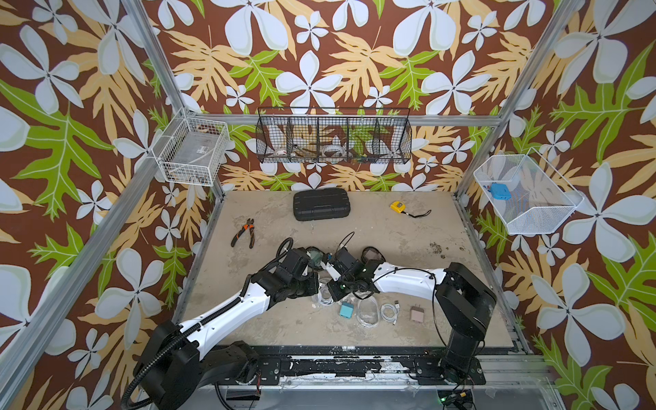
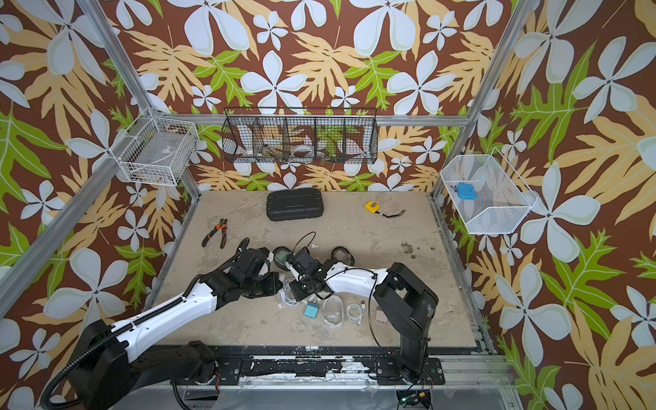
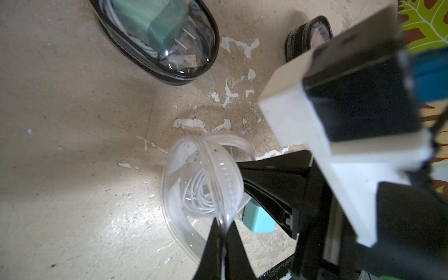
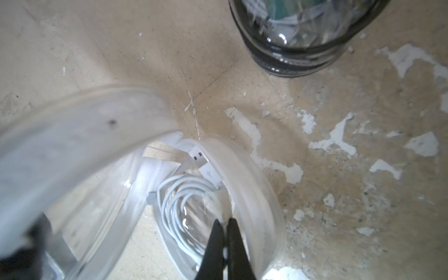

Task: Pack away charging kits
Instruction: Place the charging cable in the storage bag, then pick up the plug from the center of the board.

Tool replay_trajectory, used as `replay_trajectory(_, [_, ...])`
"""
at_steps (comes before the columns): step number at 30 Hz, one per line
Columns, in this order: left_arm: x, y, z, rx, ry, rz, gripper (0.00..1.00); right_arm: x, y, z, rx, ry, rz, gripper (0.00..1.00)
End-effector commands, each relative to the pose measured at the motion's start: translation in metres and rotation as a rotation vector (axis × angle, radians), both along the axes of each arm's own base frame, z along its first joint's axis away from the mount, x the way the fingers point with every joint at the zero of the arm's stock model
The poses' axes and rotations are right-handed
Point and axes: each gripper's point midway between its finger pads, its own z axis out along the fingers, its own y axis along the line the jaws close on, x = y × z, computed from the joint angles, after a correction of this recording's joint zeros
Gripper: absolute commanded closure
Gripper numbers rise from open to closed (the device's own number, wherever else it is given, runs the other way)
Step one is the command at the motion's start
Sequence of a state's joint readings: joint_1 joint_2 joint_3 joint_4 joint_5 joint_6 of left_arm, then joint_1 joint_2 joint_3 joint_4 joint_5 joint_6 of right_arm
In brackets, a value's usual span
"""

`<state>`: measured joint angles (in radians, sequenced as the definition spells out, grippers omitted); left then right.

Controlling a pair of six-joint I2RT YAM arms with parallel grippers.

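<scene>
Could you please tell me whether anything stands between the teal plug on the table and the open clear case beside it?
Yes: the right end effector, reaching into the clear case, sits between it and the teal plug. The left end effector holds it open; inside lies only a coiled cable.

We note table (image 1: 372, 227): beige top, worn, white patches where coating flaked. Far edge: large black ribbed case (image 1: 322, 205), yellow tape measure (image 1: 397, 207) to its right. Pliers (image 1: 245, 232) at far left. Mid-table we see black-rimmed oval case (image 1: 314, 256) holding packed plug (image 3: 155, 21); second black-rimmed case (image 1: 372, 254) apart, to right. Nearer front: open clear case (image 3: 194, 194) with cable coil (image 4: 179, 206) inside, loose teal plug (image 1: 345, 309), second clear case (image 1: 367, 310), coiled white cable (image 1: 389, 313), pink plug (image 1: 416, 314). Dark crumbs (image 1: 436, 246) at right.
</scene>
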<state>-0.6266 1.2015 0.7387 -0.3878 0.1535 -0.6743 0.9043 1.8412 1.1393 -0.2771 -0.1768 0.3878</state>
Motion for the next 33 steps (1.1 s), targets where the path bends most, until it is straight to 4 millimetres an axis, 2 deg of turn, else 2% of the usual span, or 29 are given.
replay_trajectory(1, [0.0,-0.001,0.0,0.02,0.001,-0.031,1.0,-0.006,0.007,-0.006,0.012,0.039,0.032,0.95])
replay_trajectory(3, [-0.002,0.004,-0.003,0.06,0.017,-0.035,1.0,-0.007,0.016,0.002,0.063,0.049,0.048,0.82])
replay_trajectory(6, [-0.005,0.017,-0.007,0.142,0.032,-0.037,1.0,-0.007,0.023,0.021,0.118,0.038,0.053,0.7])
replay_trajectory(10, [-0.009,0.028,-0.014,0.226,0.064,-0.047,1.0,-0.011,0.025,0.05,0.181,0.025,0.061,0.59])
replay_trajectory(13, [-0.008,0.025,-0.014,0.223,0.07,-0.061,1.0,-0.017,0.017,0.069,0.212,0.017,0.028,0.54])
replay_trajectory(15, [-0.006,0.02,-0.013,0.215,0.073,-0.082,1.0,-0.022,0.003,0.073,0.207,0.019,-0.03,0.51])
replay_trajectory(17, [-0.004,0.016,-0.014,0.209,0.071,-0.104,1.0,-0.031,-0.011,0.072,0.204,0.032,-0.082,0.49])
replay_trajectory(23, [0.001,0.002,-0.015,0.147,0.033,-0.137,1.0,-0.058,-0.043,0.05,0.196,0.103,-0.257,0.45])
replay_trajectory(27, [0.008,-0.007,-0.009,0.102,-0.009,-0.144,1.0,-0.069,-0.045,0.04,0.202,0.141,-0.31,0.45])
replay_trajectory(33, [0.009,-0.011,-0.001,0.069,-0.05,-0.164,1.0,-0.071,-0.043,0.016,0.118,0.184,-0.337,0.48])
